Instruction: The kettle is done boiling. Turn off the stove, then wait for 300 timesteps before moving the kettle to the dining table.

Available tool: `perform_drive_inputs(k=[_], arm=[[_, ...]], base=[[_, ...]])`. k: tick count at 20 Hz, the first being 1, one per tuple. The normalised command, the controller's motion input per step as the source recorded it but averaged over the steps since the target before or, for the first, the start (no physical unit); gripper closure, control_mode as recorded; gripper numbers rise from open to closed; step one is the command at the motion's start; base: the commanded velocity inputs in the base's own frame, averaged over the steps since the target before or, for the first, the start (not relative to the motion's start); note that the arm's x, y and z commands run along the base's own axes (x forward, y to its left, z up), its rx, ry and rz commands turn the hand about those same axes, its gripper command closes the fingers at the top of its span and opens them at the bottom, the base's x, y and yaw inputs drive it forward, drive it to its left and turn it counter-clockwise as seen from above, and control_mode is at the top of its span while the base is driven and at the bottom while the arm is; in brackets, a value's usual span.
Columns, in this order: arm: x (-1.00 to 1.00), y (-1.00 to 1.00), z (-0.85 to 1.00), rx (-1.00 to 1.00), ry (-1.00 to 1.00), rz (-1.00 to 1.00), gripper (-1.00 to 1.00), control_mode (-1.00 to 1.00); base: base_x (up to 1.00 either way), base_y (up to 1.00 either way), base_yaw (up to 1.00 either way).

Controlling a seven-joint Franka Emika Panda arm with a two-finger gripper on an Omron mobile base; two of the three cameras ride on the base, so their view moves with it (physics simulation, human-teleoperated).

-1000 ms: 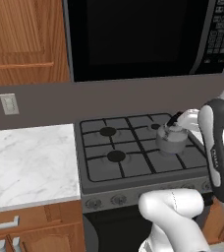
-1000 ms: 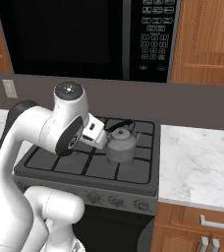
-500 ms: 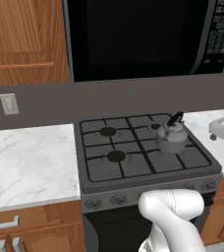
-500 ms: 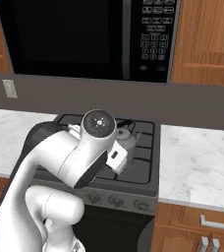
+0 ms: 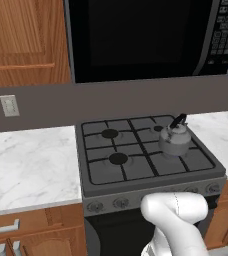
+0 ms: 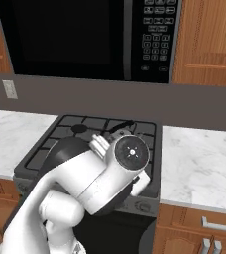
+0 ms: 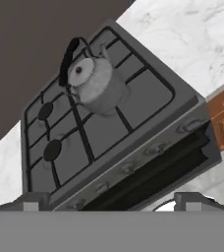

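Note:
The grey kettle (image 5: 174,140) with its black arched handle stands upright on the right front burner of the stove (image 5: 136,165). In the hand view the kettle (image 7: 96,82) sits high on the tilted stove (image 7: 133,110), well beyond my gripper (image 7: 111,203). The gripper is open, its two fingertips (image 7: 33,202) far apart with nothing between them. It hangs in front of and above the row of grey front knobs (image 7: 152,148). In the right base view my arm covers most of the kettle, leaving its handle (image 6: 120,128) showing. The dining table is out of view.
A black microwave (image 5: 146,35) hangs over the range. Marble counters flank the stove on the left (image 5: 31,165) and right (image 6: 199,163), with wood cabinets above and below. A wall outlet (image 5: 9,105) sits at the left.
The arm has swung away from the kettle, off to the right and back toward the stove's front. The jaws stayed open. The kettle has not moved.

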Motion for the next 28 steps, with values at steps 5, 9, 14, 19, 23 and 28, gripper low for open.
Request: perform_drive_inputs(k=[5,9,14,19,23,28], arm=[[-0.18,-0.34,-0.16,0.14,0.00,-0.17,-1.00,-1.00],[-0.02,-0.15,-0.22,0.10,0.00,-0.15,-1.00,-1.00],[0.00,-0.05,-0.30,0.09,-0.01,-0.12,-1.00,-1.00],[0.00,-0.01,-0.32,0.11,-0.05,-0.05,-1.00,-1.00],[0.00,-0.01,-0.28,0.12,-0.08,-0.01,-1.00,-1.00],[0.00,0.00,-0.25,0.12,-0.11,0.00,-1.00,-1.00]], base=[[0.00,0.00,0.00],[0.00,0.00,0.00],[0.00,0.00,0.00],[0.00,0.00,0.00],[0.00,0.00,0.00],[0.00,0.00,0.00]])
